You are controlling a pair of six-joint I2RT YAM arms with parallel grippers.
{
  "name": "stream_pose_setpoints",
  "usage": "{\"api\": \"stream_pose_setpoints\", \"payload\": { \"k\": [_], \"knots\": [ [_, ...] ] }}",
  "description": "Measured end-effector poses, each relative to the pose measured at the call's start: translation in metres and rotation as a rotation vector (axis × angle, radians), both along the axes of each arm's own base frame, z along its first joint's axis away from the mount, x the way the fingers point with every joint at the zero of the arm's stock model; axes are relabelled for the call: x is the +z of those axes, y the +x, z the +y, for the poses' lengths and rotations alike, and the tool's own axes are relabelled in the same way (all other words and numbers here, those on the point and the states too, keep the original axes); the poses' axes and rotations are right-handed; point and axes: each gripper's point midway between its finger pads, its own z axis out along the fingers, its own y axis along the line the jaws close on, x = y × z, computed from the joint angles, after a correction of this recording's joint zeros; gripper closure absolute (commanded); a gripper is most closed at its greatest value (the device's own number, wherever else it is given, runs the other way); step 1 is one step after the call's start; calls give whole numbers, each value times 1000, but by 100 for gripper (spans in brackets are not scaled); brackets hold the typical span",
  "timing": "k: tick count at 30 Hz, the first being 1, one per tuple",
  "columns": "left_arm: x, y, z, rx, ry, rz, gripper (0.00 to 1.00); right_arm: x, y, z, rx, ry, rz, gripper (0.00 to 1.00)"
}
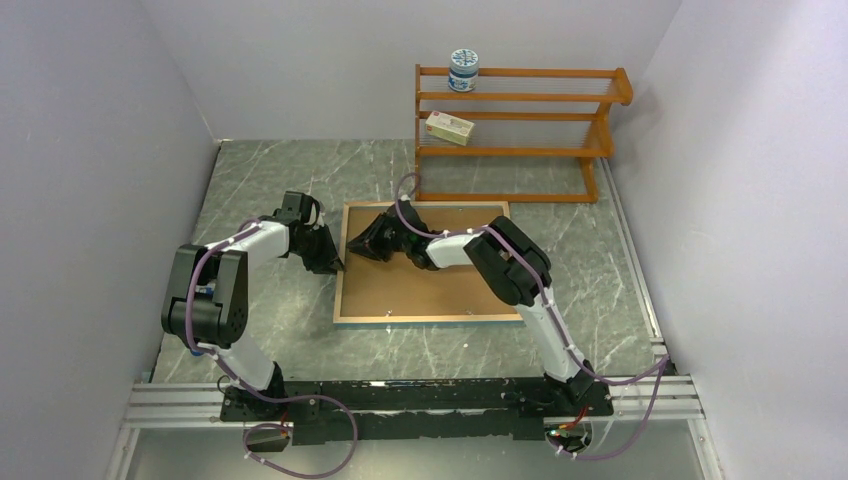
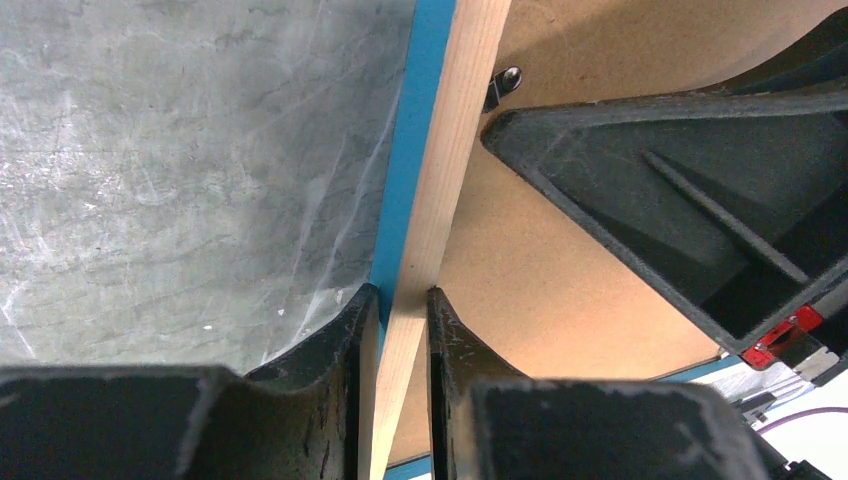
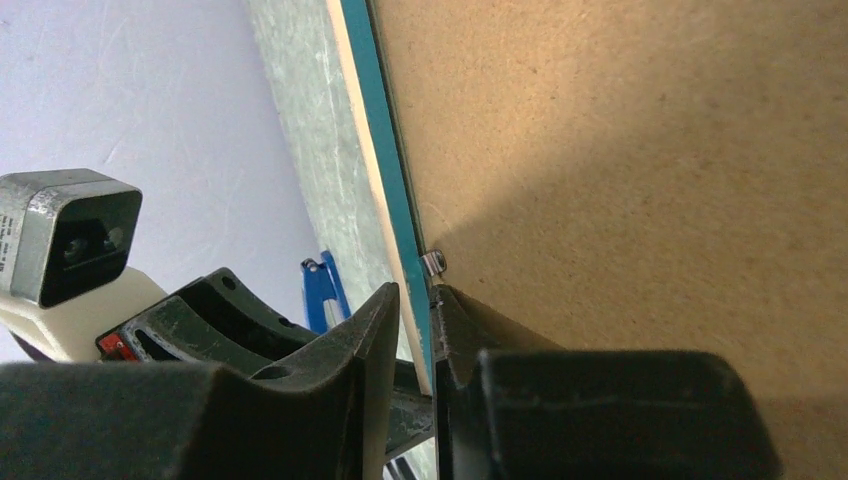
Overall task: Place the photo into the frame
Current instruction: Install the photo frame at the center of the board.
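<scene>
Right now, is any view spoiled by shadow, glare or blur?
Top view: even light, sharp, soft shadows on the table. Left wrist view: sheen on the table, shade on the backing board, left claw soft up close. Right wrist view: broad shadow across the backing board's lower part, right claw large and slightly blurred.

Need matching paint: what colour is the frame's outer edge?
Bright blue on the frame, beside pale wood; best in the left wrist view.

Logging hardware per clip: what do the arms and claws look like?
Left arm and right arm match: black joint housings, white link shells, looping purple cables. Left claw and right claw are black, triangular, ribbed, each with a small red tag.
</scene>
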Motion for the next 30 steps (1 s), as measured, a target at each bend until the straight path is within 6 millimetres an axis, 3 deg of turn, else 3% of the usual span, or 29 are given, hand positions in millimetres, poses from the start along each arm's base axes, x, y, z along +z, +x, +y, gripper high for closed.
{"api": "stream_pose_setpoints", "payload": {
  "k": [23,27,30],
  "knots": [
    [0,0,0,19,-4,10,92,0,1,9,38,0,-82,81],
    [4,1,0,28,-4,-23,89,5,-13,-15,31,-6,-48,76],
    [6,1,0,37,8,-32,84,33,-14,-39,11,-49,-66,73]
  ]
}}
